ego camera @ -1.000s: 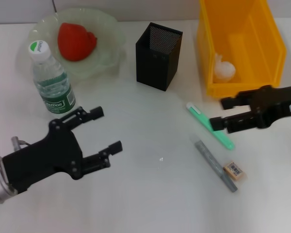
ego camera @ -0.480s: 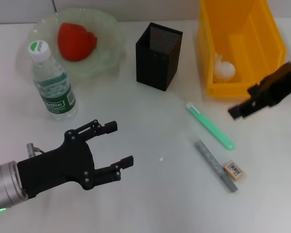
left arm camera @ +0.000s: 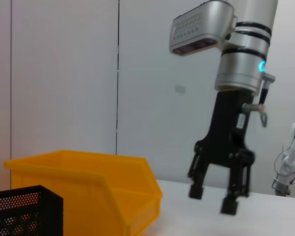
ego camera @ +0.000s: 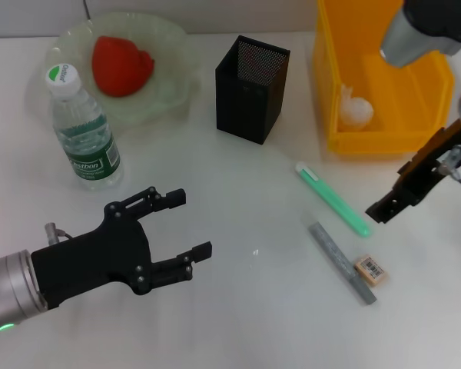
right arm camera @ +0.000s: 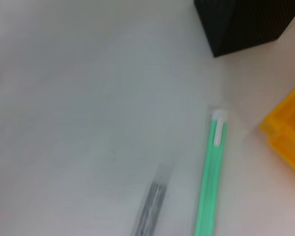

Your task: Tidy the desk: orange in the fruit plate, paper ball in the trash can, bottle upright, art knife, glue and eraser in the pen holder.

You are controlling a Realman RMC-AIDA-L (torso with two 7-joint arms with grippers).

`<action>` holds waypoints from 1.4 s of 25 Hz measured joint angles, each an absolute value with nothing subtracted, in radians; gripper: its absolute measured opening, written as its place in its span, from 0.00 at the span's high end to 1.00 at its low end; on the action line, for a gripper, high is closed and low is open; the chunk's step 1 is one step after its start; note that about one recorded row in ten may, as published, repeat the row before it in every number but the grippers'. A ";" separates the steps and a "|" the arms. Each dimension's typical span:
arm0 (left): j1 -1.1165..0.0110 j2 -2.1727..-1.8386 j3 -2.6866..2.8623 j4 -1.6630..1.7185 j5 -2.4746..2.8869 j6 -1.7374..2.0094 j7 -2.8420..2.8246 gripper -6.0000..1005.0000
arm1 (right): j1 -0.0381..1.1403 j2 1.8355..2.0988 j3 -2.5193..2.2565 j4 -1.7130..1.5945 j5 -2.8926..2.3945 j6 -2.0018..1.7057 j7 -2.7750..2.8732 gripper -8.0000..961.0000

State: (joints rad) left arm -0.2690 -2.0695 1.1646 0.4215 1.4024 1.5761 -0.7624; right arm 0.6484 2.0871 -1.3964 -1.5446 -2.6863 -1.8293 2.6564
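The orange (ego camera: 121, 65) lies in the fruit plate (ego camera: 173, 92). The bottle (ego camera: 83, 134) stands upright beside the plate. The paper ball (ego camera: 355, 110) lies in the trash can (ego camera: 384, 138). The pen holder (ego camera: 251, 78) stands between plate and can. A green pen-shaped stick (ego camera: 334, 200), a grey slim bar (ego camera: 342, 263) and the eraser (ego camera: 371, 270) lie on the table; I cannot tell which is knife or glue. My right gripper (ego camera: 388, 201) is open, pointing down just right of the green stick (right arm camera: 210, 177). My left gripper (ego camera: 194, 223) is open and empty at the front left.
The white table's front edge is near the left arm. In the left wrist view the right gripper (left arm camera: 212, 197) hangs above the table beside the trash can (left arm camera: 88, 182) and pen holder (left arm camera: 19, 211). The right wrist view shows the grey bar (right arm camera: 150, 209).
My right arm has swung from slanting to pointing down, its gripper now nearer the green stick's end. My left gripper has edged slightly right.
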 joint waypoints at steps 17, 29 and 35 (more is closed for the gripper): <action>-0.272 -2.071 1.167 0.417 1.400 1.584 -0.753 0.19 | 0.718 2.088 -1.531 -1.284 -2.685 -1.527 2.882 0.13; -0.275 -2.071 1.170 0.417 1.401 1.585 -0.751 0.19 | 0.749 2.086 -1.527 -1.159 -2.688 -1.438 2.884 0.14; -0.269 -2.071 1.170 0.417 1.402 1.592 -0.750 0.19 | 0.763 2.087 -1.529 -1.114 -2.681 -1.411 2.885 0.20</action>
